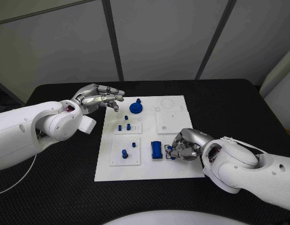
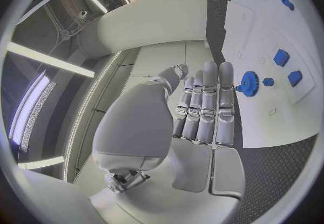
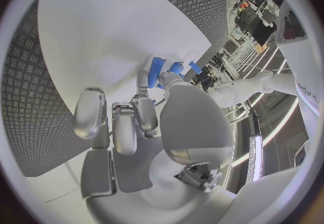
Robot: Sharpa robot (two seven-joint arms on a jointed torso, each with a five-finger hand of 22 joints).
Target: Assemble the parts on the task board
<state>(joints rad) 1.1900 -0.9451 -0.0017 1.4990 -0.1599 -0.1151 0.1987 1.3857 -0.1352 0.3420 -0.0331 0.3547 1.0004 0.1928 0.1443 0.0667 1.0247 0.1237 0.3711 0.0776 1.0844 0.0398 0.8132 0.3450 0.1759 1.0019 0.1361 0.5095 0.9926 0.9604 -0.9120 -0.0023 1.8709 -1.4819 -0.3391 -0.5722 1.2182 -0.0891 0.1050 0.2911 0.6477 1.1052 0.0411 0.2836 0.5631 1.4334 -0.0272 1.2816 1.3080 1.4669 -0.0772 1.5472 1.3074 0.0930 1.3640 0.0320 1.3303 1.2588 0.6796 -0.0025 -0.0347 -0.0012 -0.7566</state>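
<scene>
The white task board (image 1: 179, 166) lies in the middle of the black table. A blue gear (image 1: 136, 108) stands near its far edge, also seen in the left wrist view (image 2: 249, 82). My left hand (image 1: 99, 99) hovers at the board's far left corner, fingers straight and side by side, pointing at the gear and holding nothing. A blue block (image 1: 156, 150) stands near the board's front. Just right of it my right hand (image 1: 186, 145) curls its fingers around a small blue part (image 1: 170, 151) at a dark-edged slot. Most of that part is hidden.
Small blue pegs stand in two raised white plates on the board's left half (image 1: 125, 126) (image 1: 125, 153). A bare raised plate (image 1: 170, 123) sits right of them. Black table surrounds the board, and a white box (image 1: 287, 84) stands at the far right.
</scene>
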